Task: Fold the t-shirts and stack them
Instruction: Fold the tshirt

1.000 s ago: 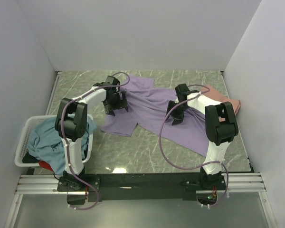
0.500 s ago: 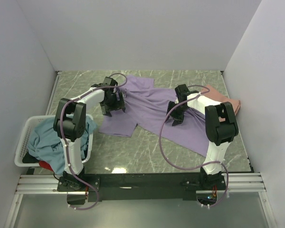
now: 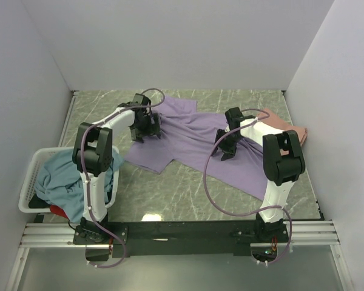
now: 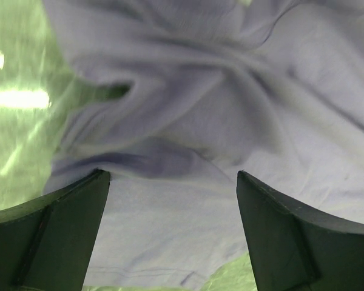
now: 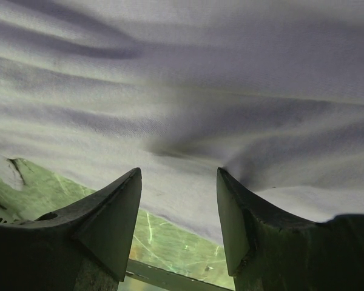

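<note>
Two grippers hang over the lavender t-shirt point(image 3: 188, 136) spread mid-table: the left gripper point(image 3: 144, 128), jaws wide and empty, is over the left sleeve, while the right gripper point(image 3: 225, 149) stays half-spread above the body, so flattening likely continues with no fold begun.

The lavender shirt point(image 3: 194, 136) is soft matt cloth, finely knit and creased. The pink shirt point(image 3: 286, 126) and teal shirt point(image 3: 56, 176) are matt cloth too. The table point(image 3: 170, 189) is glossy, green-veined stone or a laminate like it. The basket point(image 3: 29, 182) is white slatted plastic, seemingly smooth.
</note>
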`<state>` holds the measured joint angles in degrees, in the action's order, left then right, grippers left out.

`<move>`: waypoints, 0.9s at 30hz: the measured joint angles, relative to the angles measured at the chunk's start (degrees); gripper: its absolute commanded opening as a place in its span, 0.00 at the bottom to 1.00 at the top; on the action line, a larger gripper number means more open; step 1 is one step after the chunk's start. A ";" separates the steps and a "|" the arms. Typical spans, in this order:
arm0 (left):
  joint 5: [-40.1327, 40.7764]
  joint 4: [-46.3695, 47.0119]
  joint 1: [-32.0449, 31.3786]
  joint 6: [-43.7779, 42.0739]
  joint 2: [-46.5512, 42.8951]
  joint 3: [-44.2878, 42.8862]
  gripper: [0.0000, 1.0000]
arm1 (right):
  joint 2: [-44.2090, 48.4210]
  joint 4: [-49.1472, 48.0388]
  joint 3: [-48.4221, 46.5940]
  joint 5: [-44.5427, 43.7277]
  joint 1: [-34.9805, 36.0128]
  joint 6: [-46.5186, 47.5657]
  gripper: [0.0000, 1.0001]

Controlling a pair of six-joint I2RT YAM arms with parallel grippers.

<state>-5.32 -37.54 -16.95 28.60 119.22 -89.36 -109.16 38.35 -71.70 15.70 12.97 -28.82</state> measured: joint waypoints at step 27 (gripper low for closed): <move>-0.09 -0.83 -3.13 -0.98 5.64 -11.04 0.90 | -1.22 1.53 -1.88 0.02 -7.50 -0.04 0.59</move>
<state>-5.41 -38.37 -20.08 27.62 124.86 -100.40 -110.39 39.88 -73.58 15.73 5.48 -28.86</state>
